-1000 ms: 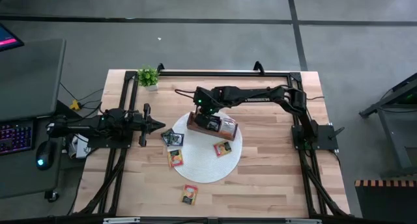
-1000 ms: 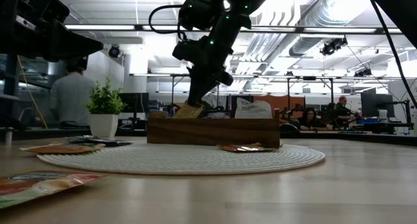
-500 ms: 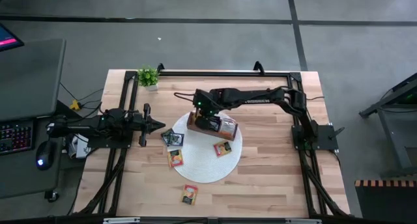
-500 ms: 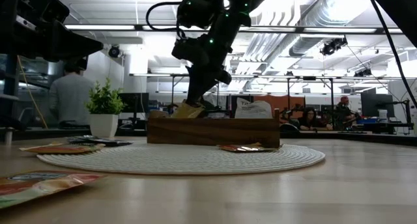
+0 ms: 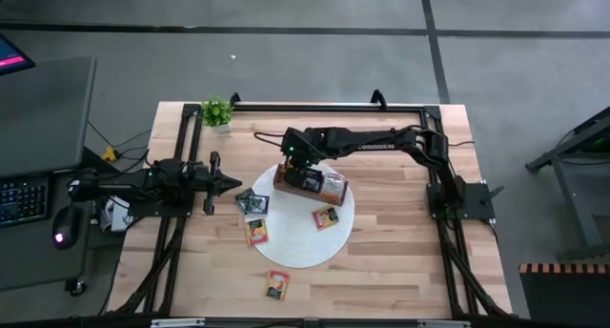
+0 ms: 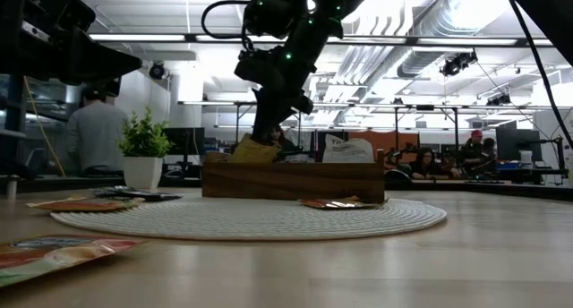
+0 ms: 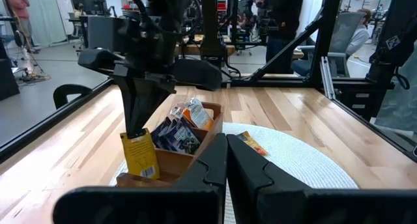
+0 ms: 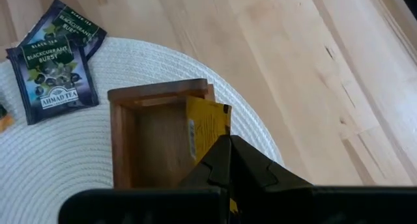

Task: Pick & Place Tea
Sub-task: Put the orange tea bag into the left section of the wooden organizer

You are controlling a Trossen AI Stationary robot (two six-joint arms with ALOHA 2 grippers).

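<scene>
The desk (image 5: pixel 400 242) is a light wooden table with a black frame along its edges. Near its middle lies a round white mat (image 5: pixel 305 247). On the far part of the mat stands the wooden box (image 6: pixel 293 179) with three compartments.

The right gripper (image 6: pixel 265 133) is over the left end compartment of the box, its fingers pressed together on the top edge of a yellow sachet (image 8: pixel 207 129). This sachet hangs upright below the gripper, with its lower part inside that compartment. The other compartments already hold dark and white-orange sachets (image 7: pixel 182 127).

The left gripper (image 5: pixel 232 183) waits near the left edge of the desk, its fingers pressed together and holding nothing.

Two dark sachets (image 8: pixel 57 64) lie at the left edge of the mat, two orange sachets (image 5: pixel 325 217) lie on the mat, and one more sachet (image 5: pixel 277 285) lies on the bare wood near the front edge.
</scene>
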